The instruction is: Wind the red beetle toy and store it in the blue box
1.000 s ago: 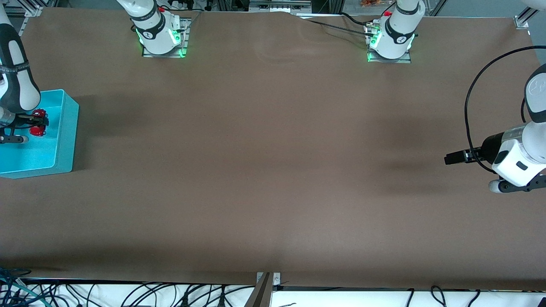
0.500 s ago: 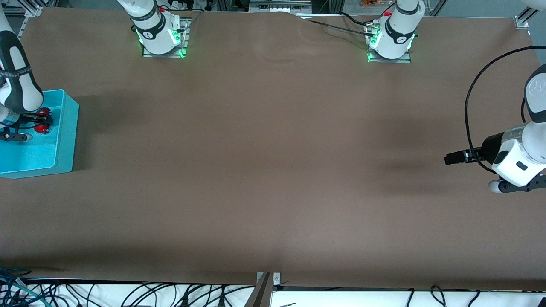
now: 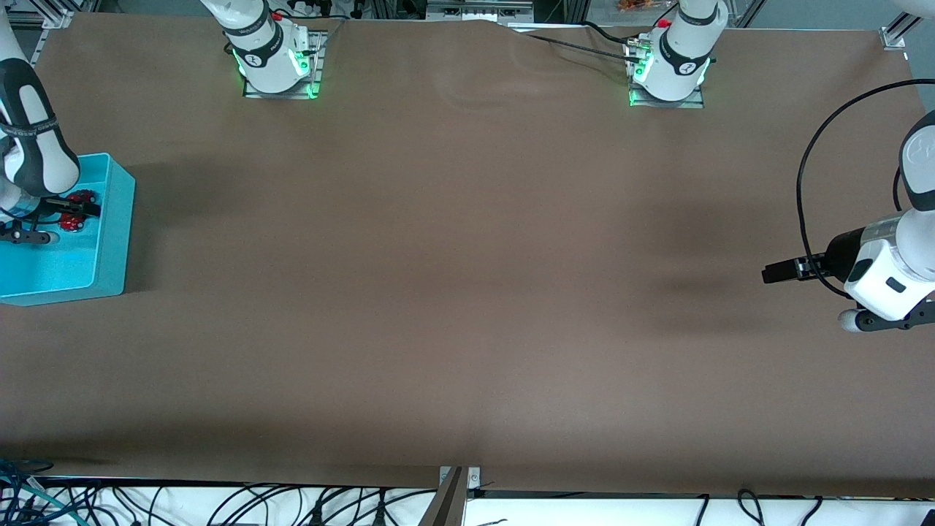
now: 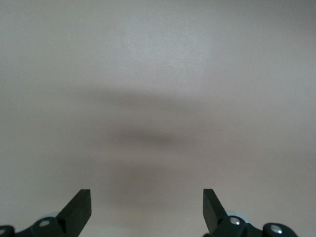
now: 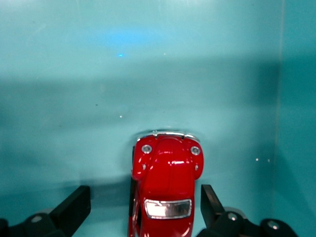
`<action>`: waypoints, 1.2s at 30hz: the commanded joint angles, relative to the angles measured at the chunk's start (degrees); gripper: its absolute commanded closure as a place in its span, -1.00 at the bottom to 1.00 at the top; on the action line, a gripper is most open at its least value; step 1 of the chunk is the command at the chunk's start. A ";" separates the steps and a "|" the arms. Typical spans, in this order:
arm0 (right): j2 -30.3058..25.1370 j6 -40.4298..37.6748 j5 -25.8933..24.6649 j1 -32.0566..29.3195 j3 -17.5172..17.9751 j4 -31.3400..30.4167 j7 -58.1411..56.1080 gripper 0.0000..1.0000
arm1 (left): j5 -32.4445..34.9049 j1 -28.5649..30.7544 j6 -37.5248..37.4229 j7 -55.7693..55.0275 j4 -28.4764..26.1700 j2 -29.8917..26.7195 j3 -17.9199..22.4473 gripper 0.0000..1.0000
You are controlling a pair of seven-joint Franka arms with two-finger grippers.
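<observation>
The right end effector point(image 5: 145, 207) is hanging low inside the light cyan-blue rectangular plastic box point(image 3: 109, 241) at the right arm's end of the table, its fingers point(image 5: 74, 207) spread wide on either side of the tiny glossy red beetle-shaped toy car point(image 5: 165, 190), with a visible gap between each finger and the car's body. The car is resting on the box's smooth floor, so the storing step looks all but done. What is left, I'd say, is for the right arm to lift straight up without brushing the car or the box wall. The left end effector point(image 4: 147, 210) is waiting, fingers wide and empty, over bare brown table point(image 3: 467, 292) at the left arm's end.
</observation>
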 commanded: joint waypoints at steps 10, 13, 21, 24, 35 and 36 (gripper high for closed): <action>-4.95 -8.11 0.87 -0.59 2.82 0.80 0.83 -1.00 | -0.55 0.05 -0.72 1.16 2.23 1.06 0.18 -1.00; -5.91 -11.89 0.78 -0.59 2.82 1.94 0.22 -1.00 | -0.55 0.05 -0.72 1.16 2.23 1.06 0.18 -1.00; -8.02 -17.17 0.69 -0.15 3.87 3.17 -0.05 -1.00 | -0.55 0.05 -0.72 1.16 2.23 1.15 0.18 -1.00; -8.46 -17.52 0.78 0.03 3.79 3.17 -0.05 -1.00 | -0.55 0.05 -0.72 1.16 2.23 1.07 0.18 -1.00; -10.66 -30.16 1.04 3.01 3.96 9.58 0.04 -1.00 | -0.55 0.05 -0.72 1.16 2.23 1.15 0.18 -1.00; -10.75 -32.01 1.22 3.37 4.05 10.89 0.04 -1.00 | -0.55 0.05 -0.72 1.16 2.23 1.15 0.18 -1.00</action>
